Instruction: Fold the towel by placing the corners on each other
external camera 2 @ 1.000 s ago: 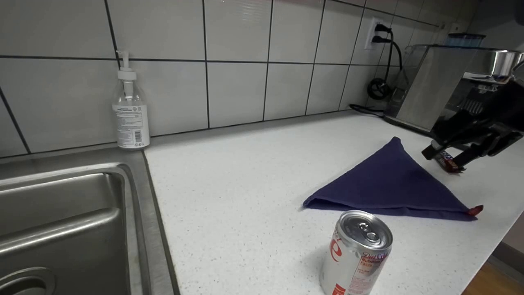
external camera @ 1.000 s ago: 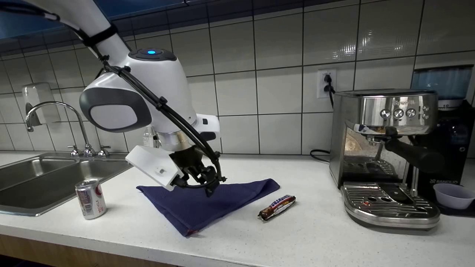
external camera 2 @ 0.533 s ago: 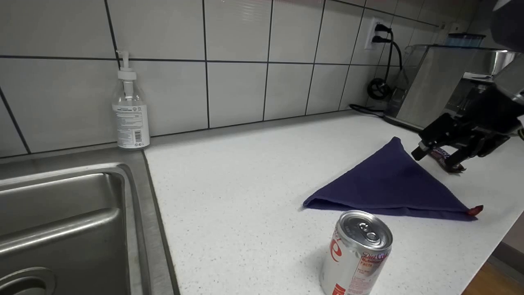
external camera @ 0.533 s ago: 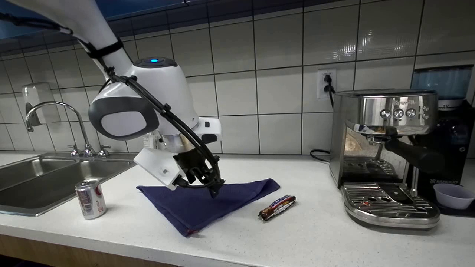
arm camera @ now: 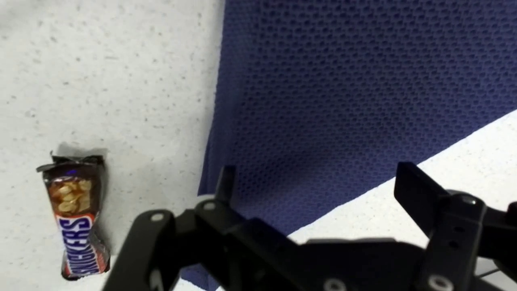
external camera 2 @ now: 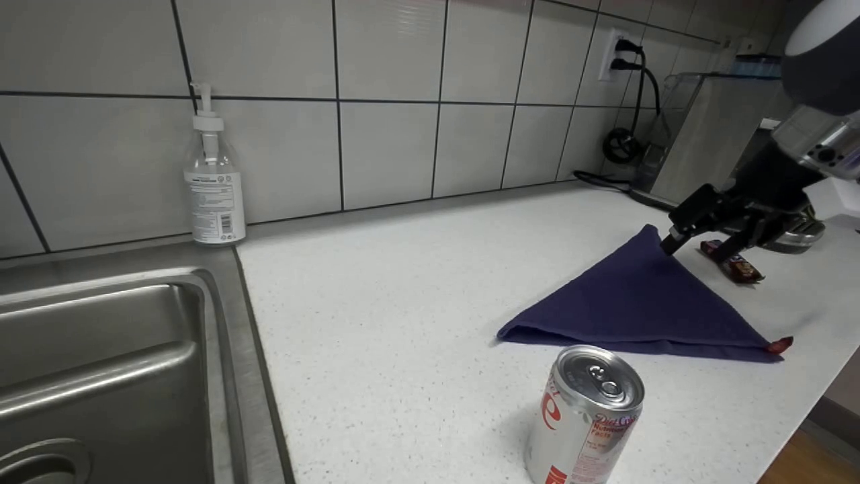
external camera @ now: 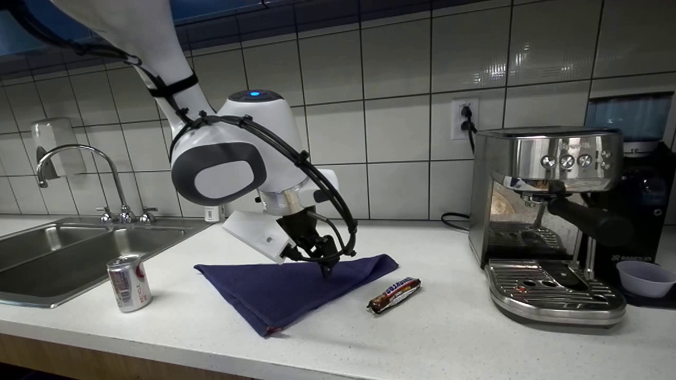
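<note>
Towel [external camera: 285, 295] lies on the counter [external camera: 454, 343], doubled into a rough triangle, so one diagonal fold is, I judge, already made. It looks thin and soft, with a pitted weave; I expect it to be light, limp, hard to damage and unlikely to slip out of a pinch. Its trouble may be the layers: a shallow grab could lift only the upper one. The gripper [arm camera: 316, 176] is spread wide with nothing in it; in the wrist view one finger is over the towel near one edge, the other about at the opposite edge. The can [external camera: 129, 285] stands apart from the towel on one side; the bar [external camera: 395, 295] lies near it on the other, and a sideways sweep might nudge it. Best hold, to my mind: the corner [external camera 2: 649, 236] nearest the bar, pinched through both layers a little in from the tip.

Most of the lower layer is hidden under the upper. Whether a finger touches the towel or hangs above it, I cannot tell. In an exterior view the can's foot is cut off. In the wrist view the gripper covers much of that corner. The red patch [external camera 2: 779, 345] at another corner is too small to identify.
</note>
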